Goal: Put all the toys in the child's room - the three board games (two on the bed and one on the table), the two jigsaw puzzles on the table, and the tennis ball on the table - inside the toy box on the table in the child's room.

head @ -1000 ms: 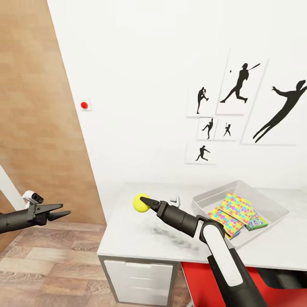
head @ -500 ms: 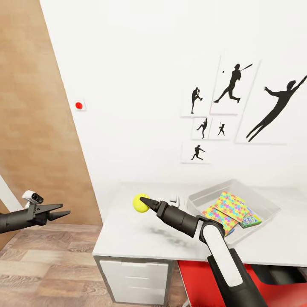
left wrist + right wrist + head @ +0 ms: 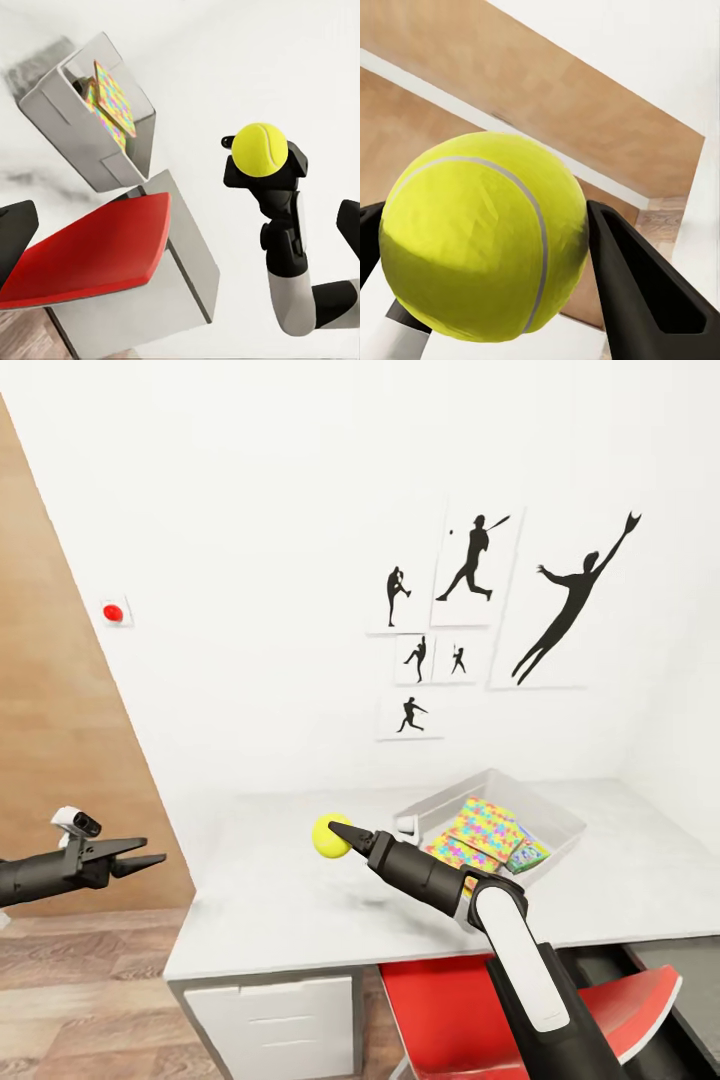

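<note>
The tennis ball hangs above the table, with my right gripper shut on it; up close, the ball sits between black fingers. To the right of it on the table stands the light grey toy box. In the box lie two jigsaw puzzles and a small blue board game. My left gripper hovers open and empty off the table's left end. The left wrist view shows the ball, the toy box and a puzzle.
A red chair is tucked under the table in front of me, next to white drawers. A wooden wardrobe door stands at the left, above plank floor. Black silhouette pictures hang on the white wall.
The whole picture has shifted left, so the camera has turned right. The toy box now lies closer to my right gripper. The ball stays gripped, and both arms keep their pose.
</note>
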Robot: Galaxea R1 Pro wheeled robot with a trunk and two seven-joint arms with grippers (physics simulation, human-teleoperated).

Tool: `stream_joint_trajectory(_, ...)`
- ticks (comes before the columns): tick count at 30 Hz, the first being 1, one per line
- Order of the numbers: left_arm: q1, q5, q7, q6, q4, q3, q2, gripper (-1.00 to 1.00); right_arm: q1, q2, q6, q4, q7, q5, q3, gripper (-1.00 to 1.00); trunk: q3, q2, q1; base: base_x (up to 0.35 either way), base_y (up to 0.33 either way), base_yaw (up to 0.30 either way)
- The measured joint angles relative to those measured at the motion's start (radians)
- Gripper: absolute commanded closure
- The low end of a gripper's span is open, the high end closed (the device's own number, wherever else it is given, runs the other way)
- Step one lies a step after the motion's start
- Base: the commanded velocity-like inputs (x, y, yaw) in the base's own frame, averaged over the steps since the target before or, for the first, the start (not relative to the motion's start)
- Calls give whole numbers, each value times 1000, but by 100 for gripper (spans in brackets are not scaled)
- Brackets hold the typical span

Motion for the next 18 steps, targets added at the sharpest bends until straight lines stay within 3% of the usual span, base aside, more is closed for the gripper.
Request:
stream_joint_trajectory(10,0,-1,0,-1,0,1,0,-100,0,1,0,0,0,0,2,100,0,0,0,0,24,-18)
stream_joint_trajectory(18,0,0,0,-1,0,0,0,-100,0,1,-1,0,0,0,12,100,5,0,0,0,0,-200)
